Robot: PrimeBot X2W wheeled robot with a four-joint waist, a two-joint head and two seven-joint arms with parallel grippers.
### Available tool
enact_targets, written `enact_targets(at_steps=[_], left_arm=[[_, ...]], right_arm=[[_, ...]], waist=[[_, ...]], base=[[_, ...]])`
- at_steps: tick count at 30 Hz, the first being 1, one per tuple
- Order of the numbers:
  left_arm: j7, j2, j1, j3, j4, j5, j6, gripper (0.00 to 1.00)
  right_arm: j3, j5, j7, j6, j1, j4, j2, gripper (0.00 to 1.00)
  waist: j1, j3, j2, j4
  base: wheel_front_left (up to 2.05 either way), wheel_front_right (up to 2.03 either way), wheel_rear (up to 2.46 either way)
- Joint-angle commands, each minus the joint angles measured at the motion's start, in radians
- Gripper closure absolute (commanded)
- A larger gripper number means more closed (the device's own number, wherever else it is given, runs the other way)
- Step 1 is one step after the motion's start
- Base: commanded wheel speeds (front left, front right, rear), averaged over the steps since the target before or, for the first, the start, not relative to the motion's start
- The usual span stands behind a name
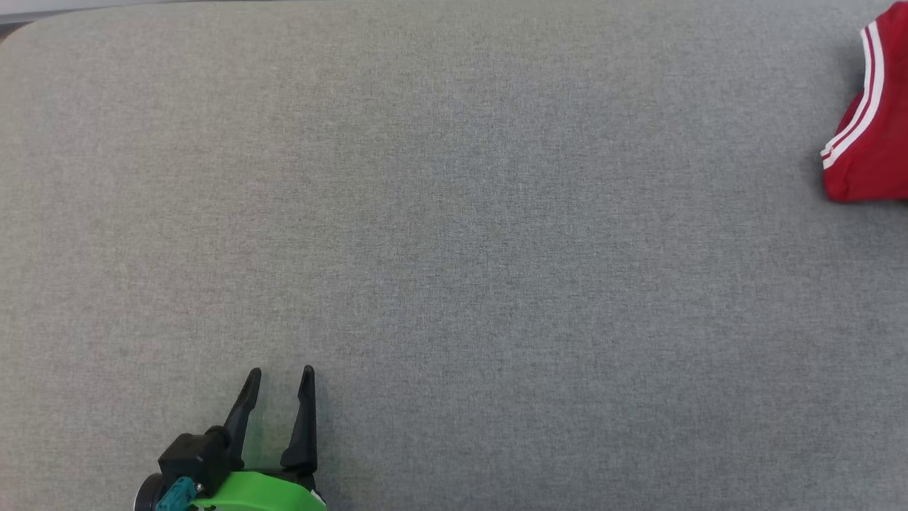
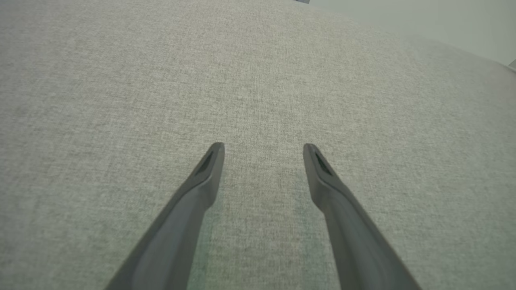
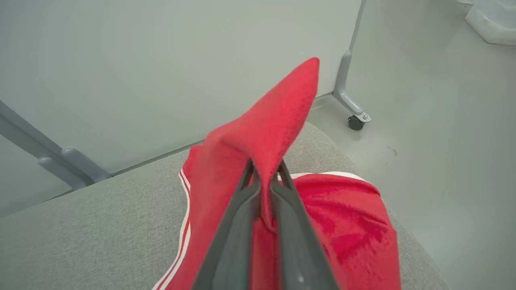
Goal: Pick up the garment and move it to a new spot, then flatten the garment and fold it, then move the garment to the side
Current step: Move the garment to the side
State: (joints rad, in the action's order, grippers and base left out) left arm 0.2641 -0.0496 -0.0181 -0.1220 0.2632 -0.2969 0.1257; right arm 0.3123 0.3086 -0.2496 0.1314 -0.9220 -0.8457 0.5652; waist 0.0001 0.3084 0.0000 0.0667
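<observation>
Left end effector (image 1: 281,372) sits low over the grey fabric-covered table (image 1: 454,213), its two dark fingers spread apart with nothing between them. In the left wrist view the same end effector (image 2: 263,148) points along bare grey cloth of the table (image 2: 121,80), and the gap between its fingers shows only the weave.

Well ahead of it and far off to its right lies the red garment (image 1: 869,142), cut by the right edge of the head view, with white stripes running along its hem. It rests on the table, well apart from the left end effector.

In the right wrist view, the right end effector (image 3: 267,171) has its fingers drawn close together, clamped on a fold of the garment (image 3: 274,121). That fold rises to a point above the fingertips, and the rest of the red cloth hangs down to the table (image 3: 80,233) below and on both sides of the fingers. Beyond the fingertips stands a pale partition (image 3: 161,60). To the end effector's right is its castor foot (image 3: 354,121), on a light floor (image 3: 443,141).
</observation>
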Motion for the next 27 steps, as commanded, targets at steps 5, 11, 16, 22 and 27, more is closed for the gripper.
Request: enact_targets(at_steps=[5, 11, 16, 22, 27], left_arm=[[-0.001, -0.002, 0.013, 0.027, -0.008, 0.021, 0.006, 0.00], [-0.001, -0.002, -0.019, 0.059, -0.015, 0.026, 0.006, 0.00], [-0.001, -0.002, -0.051, 0.082, -0.027, 0.007, 0.006, 0.00], [-0.001, -0.002, -0.109, 0.113, -0.057, -0.030, -0.008, 0.00], [-0.001, -0.002, -0.163, 0.142, -0.099, -0.042, -0.033, 0.00]], right_arm=[[0.100, -0.118, 0.023, -0.002, 0.007, -0.040, 0.018, 0.00], [0.190, -0.257, 0.106, -0.002, 0.051, -0.047, 0.030, 0.00], [0.164, -0.324, 0.265, -0.002, 0.133, 0.020, -0.004, 0.00], [0.080, -0.337, 0.487, -0.002, 0.325, 0.127, -0.084, 0.00], [-0.002, -0.278, 0.515, -0.002, 0.541, 0.337, -0.188, 0.00]], waist=[[-0.0001, 0.039, 0.0000, -0.018], [-0.0001, -0.012, 0.0000, -0.038], [-0.0001, -0.108, 0.0000, -0.050], [-0.0001, -0.246, 0.0000, -0.054], [-0.0001, -0.327, 0.0000, -0.069]], base=[[0.00, 0.00, 0.00], [0.00, 0.00, 0.00], [0.00, 0.00, 0.00], [0.00, 0.00, 0.00], [0.00, 0.00, 0.00]])
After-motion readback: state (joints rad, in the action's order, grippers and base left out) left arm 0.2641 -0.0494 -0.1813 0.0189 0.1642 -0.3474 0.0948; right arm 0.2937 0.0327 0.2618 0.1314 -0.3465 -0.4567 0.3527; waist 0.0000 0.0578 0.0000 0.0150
